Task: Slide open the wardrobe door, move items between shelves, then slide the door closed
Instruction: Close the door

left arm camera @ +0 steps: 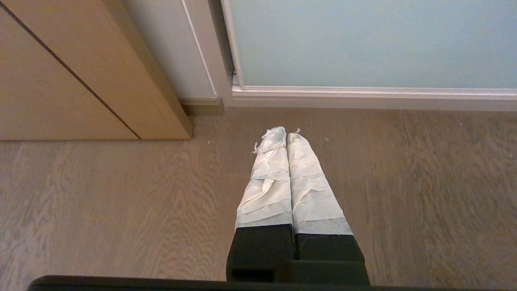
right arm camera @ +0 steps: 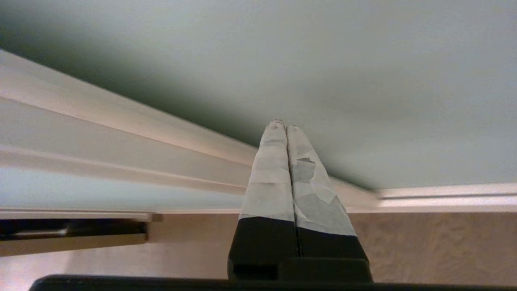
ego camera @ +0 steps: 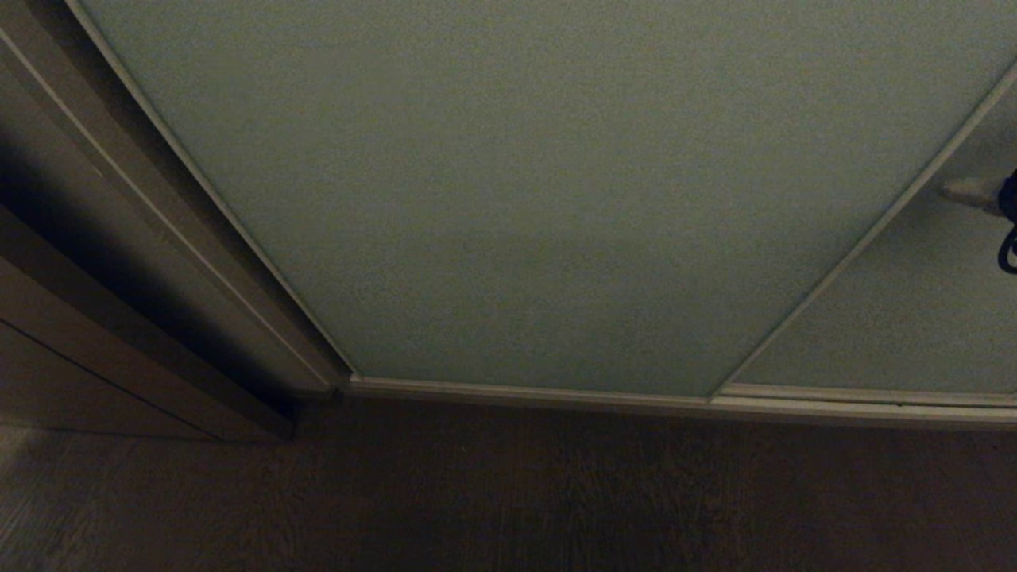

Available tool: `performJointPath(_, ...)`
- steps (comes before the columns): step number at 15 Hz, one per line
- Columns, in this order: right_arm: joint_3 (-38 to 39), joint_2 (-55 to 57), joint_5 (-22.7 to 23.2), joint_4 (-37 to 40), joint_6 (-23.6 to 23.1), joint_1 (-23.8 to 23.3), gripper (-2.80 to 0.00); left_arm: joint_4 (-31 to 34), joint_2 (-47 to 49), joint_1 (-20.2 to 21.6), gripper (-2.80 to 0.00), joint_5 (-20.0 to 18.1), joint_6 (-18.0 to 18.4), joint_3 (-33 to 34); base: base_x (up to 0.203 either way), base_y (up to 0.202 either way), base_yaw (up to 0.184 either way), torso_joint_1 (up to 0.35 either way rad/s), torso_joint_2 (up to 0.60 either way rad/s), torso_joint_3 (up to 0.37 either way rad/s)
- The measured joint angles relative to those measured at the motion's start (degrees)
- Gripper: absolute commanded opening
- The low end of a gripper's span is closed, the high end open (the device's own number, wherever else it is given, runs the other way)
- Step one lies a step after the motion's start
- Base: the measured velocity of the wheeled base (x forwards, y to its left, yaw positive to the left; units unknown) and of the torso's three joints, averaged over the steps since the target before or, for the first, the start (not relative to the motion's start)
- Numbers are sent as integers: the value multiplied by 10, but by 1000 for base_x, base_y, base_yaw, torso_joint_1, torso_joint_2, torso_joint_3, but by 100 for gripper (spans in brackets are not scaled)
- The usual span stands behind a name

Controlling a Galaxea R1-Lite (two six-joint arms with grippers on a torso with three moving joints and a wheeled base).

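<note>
Here, door: the door (ego camera: 493, 199) fills most of the head view, a pale grey-green matte panel, closed across the wardrobe; no shelves or toys show.
Second panel: a second panel (ego camera: 898, 318) of the same colour lies at 3 o'clock of the door, parted from it by a slim light frame strip (ego camera: 858, 238) running from 1 o'clock down to 5 o'clock.
Floor: the floor (ego camera: 508, 500) is dark wood grain, spanning the 6 o'clock side of the head view.
Cabinet: a tan wooden cabinet (left arm camera: 60, 81) stands at 9 o'clock of the door, its corner on the floor.
Rail: the rail (ego camera: 636, 397) runs pale along the foot of both panels, where they meet the floor.
Wall strip: a white upright strip (left arm camera: 194, 52) sits between the cabinet and the door's edge.
Right gripper: the right gripper (right arm camera: 282, 123) points at the second panel's face well above the rail, near the frame strip; jaws together, holding nothing. Whether the tips touch the panel I cannot tell. In the head view only a pale tip (ego camera: 973, 193) and a dark cable show at the 3 o'clock edge, before the second panel.
Left gripper: the left gripper (left arm camera: 284, 133) hangs above the floor, pointing toward the door's lower corner near the cabinet, apart from both; jaws together, empty.
Tape: both grippers' fingers (left arm camera: 311, 182) are wrapped in pale crinkled tape over black bases.
</note>
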Motion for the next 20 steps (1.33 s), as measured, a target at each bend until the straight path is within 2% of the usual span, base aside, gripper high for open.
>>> performJointPath(3, 4, -33, -2, 26, -73, -10, -280, 0, 0, 0, -280, 0, 0, 0, 0, 0, 0, 0, 0, 0)
performJointPath(6, -5, -68, -1, 98, -157, -19, -280, 0, 0, 0, -280, 0, 0, 0, 0, 0, 0, 0, 0, 0)
performJointPath(12, -18, -51, -7, 107, -159, 8, -280, 0, 0, 0, -280, 0, 0, 0, 0, 0, 0, 0, 0, 0)
performJointPath(17, -40, -17, -73, 103, -148, 21, -280, 0, 0, 0, -280, 0, 0, 0, 0, 0, 0, 0, 0, 0)
performJointPath(20, -43, -12, -76, 102, -147, 21, -280, 0, 0, 0, -280, 0, 0, 0, 0, 0, 0, 0, 0, 0)
